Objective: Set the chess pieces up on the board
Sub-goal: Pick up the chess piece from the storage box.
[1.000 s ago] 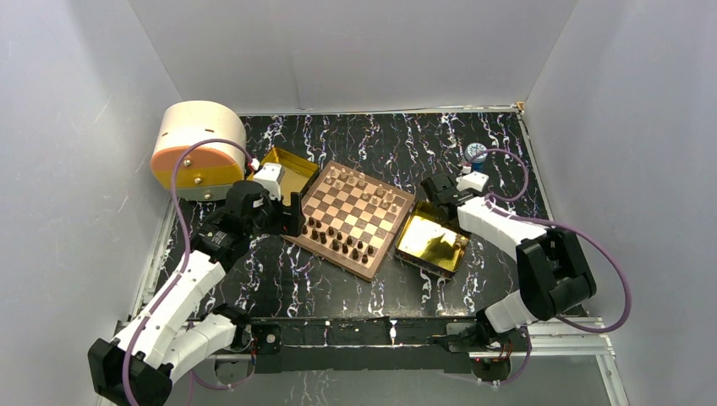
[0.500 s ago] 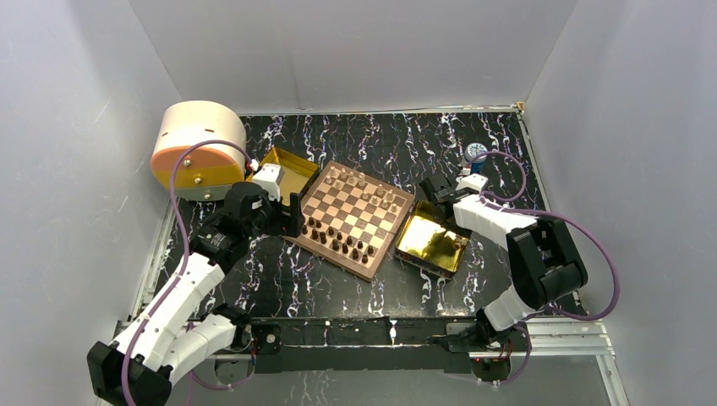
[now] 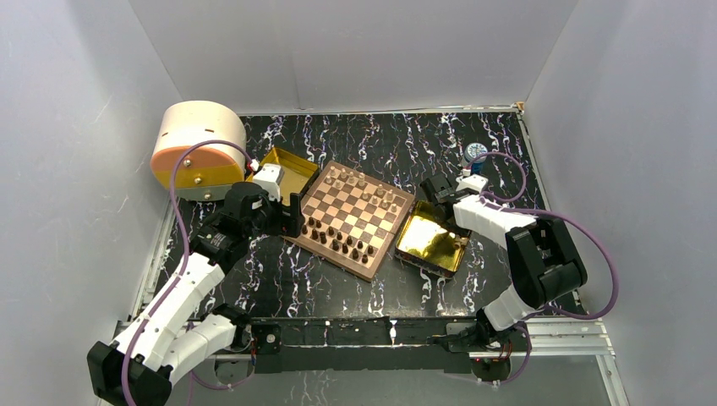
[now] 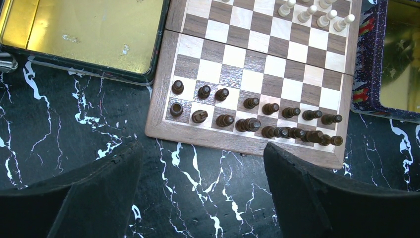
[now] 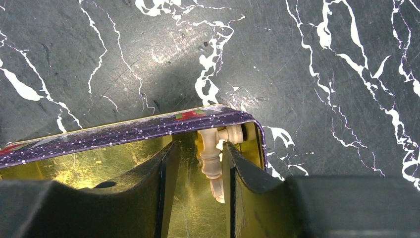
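The board [image 3: 356, 213] lies tilted in the middle of the table. Dark chess pieces [image 4: 247, 117] fill its two near rows, and light chess pieces [image 4: 317, 15] stand along the far side. My left gripper [image 4: 202, 148] hangs open over bare table just off the board's near edge, holding nothing. My right gripper [image 5: 200, 148] reaches into the far corner of the right gold tray [image 5: 124, 131]. Its jaws are open around a light piece [image 5: 210, 159] lying there; the right finger touches it, the left finger stands apart. A second light piece [image 5: 234, 134] lies against the tray's corner.
Another gold tray [image 3: 287, 169] sits at the board's left corner, beside a round cream and orange container [image 3: 194, 148]. A small blue round object [image 3: 476, 152] is at the back right. White walls close in the table on three sides.
My right arm has shifted slightly toward the tray corner, and its jaws have narrowed around the light piece. The left arm has stayed still.
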Tool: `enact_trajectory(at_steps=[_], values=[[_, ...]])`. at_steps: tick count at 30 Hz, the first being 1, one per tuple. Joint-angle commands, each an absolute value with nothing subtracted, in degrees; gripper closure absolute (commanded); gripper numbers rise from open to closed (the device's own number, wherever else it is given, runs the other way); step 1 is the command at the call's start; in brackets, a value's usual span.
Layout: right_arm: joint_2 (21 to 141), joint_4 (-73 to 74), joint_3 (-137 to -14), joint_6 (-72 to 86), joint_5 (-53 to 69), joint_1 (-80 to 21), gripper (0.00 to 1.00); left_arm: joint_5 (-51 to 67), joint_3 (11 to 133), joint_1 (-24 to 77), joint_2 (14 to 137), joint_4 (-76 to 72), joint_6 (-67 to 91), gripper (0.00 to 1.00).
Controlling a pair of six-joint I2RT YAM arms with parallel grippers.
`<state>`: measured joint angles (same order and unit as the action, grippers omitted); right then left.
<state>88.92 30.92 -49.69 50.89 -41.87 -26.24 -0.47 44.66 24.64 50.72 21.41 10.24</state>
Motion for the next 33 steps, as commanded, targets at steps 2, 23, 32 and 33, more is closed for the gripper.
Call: enact_trajectory(at_steps=[2, 23, 32, 33], values=[[87.93, 30.07, -48.23, 52.16, -43.14, -26.0, 0.59, 0.0, 44.62, 24.87, 50.09, 20.67, 9.62, 0.12], [81.19, 29.84, -49.02, 43.45, -42.28, -25.96, 0.83, 1.79, 44.3, 24.87, 50.34, 20.24, 9.25, 0.14], [77.01, 32.1, -48.9, 42.52, -40.29, -26.0, 0.85, 2.17, 44.2, 24.87, 51.23, 20.11, 9.15, 0.16], [76.2, 32.23, -48.87, 42.61, -40.51, -25.99, 0.85, 2.17, 44.1, 24.87, 51.33, 20.12, 9.19, 0.16]])
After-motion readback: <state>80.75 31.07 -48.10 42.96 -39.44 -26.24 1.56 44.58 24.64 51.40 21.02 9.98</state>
